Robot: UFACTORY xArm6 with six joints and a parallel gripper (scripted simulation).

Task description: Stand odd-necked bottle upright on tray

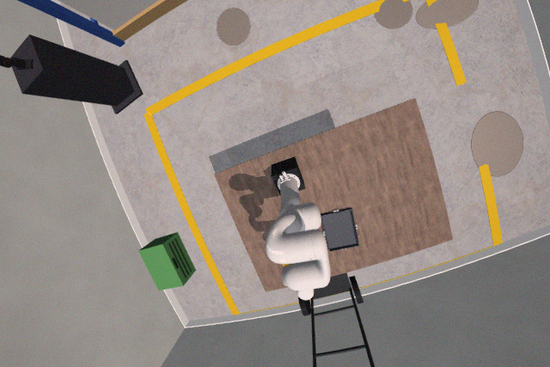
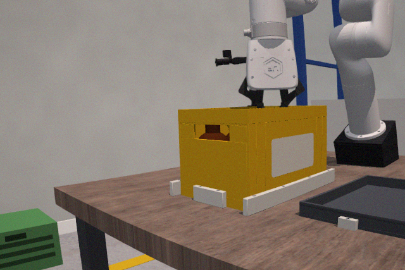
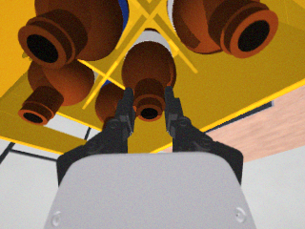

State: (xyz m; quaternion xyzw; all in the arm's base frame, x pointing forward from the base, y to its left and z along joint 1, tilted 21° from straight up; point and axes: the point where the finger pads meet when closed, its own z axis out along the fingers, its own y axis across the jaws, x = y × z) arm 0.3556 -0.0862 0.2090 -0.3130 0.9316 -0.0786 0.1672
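A yellow crate (image 2: 252, 152) stands on the wooden table and holds several brown bottles. In the wrist view my gripper (image 3: 149, 96) is shut on the neck of the middle brown bottle (image 3: 149, 76), which stands in its cell with a white label showing. Other bottles stand around it: one at top left (image 3: 57, 33), one at top right (image 3: 229, 26), one at left (image 3: 50, 93). In the side view my gripper (image 2: 271, 100) reaches down into the crate top. One bottle shoulder (image 2: 213, 132) shows through the crate's handle hole. The dark tray (image 2: 362, 203) lies to the crate's right, also seen from above (image 1: 339, 229).
White stop blocks (image 2: 209, 195) hold the crate's base and a small one (image 2: 347, 222) sits at the tray's edge. The arm's black base (image 2: 365, 149) stands behind the tray. A green box (image 2: 27, 239) sits on the floor at left.
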